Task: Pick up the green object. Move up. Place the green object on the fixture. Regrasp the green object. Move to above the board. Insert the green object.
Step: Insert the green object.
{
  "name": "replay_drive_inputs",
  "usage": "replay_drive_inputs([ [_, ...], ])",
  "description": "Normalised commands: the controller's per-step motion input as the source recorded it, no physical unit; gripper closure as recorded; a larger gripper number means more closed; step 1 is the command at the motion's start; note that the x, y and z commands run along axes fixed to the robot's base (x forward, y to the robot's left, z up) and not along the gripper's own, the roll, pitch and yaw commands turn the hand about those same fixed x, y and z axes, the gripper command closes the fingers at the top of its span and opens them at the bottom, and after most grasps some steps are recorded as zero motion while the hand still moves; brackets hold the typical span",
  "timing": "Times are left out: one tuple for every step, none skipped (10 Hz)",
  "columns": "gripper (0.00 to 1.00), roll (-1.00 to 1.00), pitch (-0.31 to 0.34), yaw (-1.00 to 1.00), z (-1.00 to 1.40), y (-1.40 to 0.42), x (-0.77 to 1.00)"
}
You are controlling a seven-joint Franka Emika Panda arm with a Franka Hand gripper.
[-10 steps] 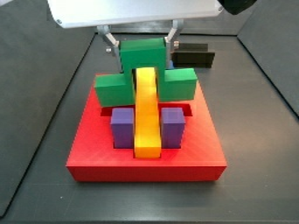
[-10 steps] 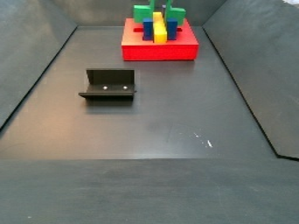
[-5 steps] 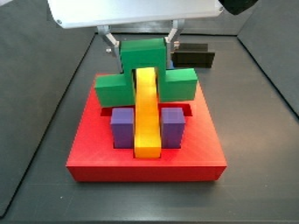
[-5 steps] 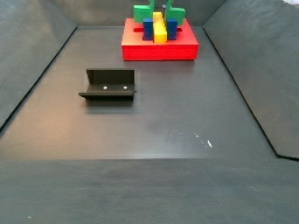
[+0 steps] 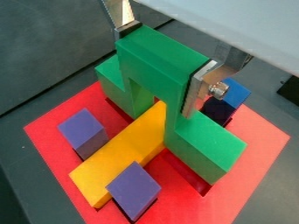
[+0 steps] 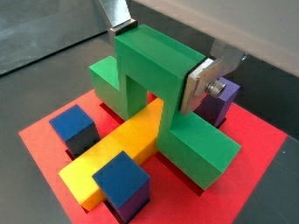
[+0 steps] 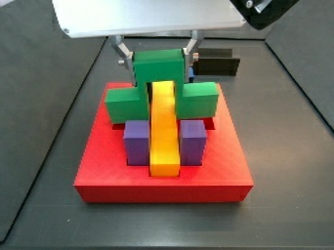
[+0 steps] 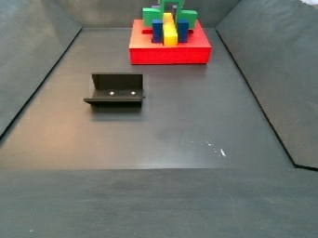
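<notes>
The green object [image 7: 160,95] straddles the middle of the long yellow bar [image 7: 163,132] on the red board [image 7: 163,178]. Its side arms hang just above the board. My gripper [image 7: 159,57] is shut on the raised centre block. Both wrist views show a silver finger [image 5: 205,82] [image 6: 198,84] pressed flat on each side of the block [image 5: 158,63] [image 6: 155,59]. The dark fixture [image 8: 115,90] stands apart on the floor, and also shows behind the board [image 7: 218,64]. In a side view the green object [image 8: 154,14] is small at the far end.
Purple blocks [image 7: 136,143] [image 7: 193,141] flank the yellow bar on the board. A blue block [image 5: 226,96] stands just beyond the finger. Dark walls enclose the floor on both sides [image 8: 32,84].
The gripper and the green object have moved down a little over the yellow bar. The board and fixture have not moved.
</notes>
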Motion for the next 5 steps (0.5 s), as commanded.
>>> replay_drive_inputs([
  [1.0, 0.0, 0.0, 0.0, -0.16, -0.05, 0.0],
  [1.0, 0.0, 0.0, 0.0, -0.18, -0.07, 0.04],
  [1.0, 0.0, 0.0, 0.0, -0.18, -0.07, 0.08],
  [1.0, 0.0, 0.0, 0.0, -0.15, -0.04, 0.12],
  [1.0, 0.0, 0.04, -0.04, -0.09, 0.0, 0.13],
])
